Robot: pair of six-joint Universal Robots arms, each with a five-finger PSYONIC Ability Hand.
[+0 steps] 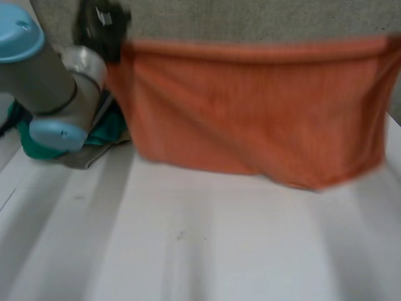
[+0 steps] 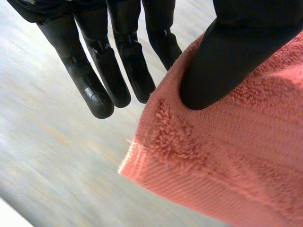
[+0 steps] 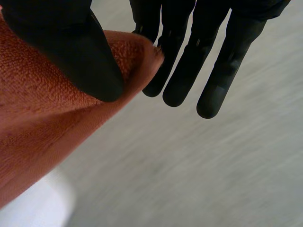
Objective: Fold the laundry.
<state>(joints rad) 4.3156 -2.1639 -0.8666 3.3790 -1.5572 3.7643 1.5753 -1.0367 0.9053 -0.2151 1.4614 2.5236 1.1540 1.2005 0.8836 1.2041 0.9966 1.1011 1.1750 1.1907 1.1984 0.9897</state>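
Observation:
An orange towel [image 1: 250, 113] hangs spread out above the white table [image 1: 188, 251], its lower edge near the tabletop. My left hand [image 1: 103, 28] is at the towel's upper left corner. In the left wrist view its thumb [image 2: 213, 61] presses that corner of the towel [image 2: 227, 156] against straight fingers [image 2: 94, 80]. In the right wrist view my right hand [image 3: 80, 52] pinches the other upper corner of the towel [image 3: 38, 118] between its thumb and straight fingers [image 3: 189, 71].
A teal cloth [image 1: 106, 132] and a grey cloth [image 1: 84, 157] lie bunched at the table's left, under my left arm [image 1: 56, 88]. A grey speckled wall [image 1: 250, 19] stands behind the towel.

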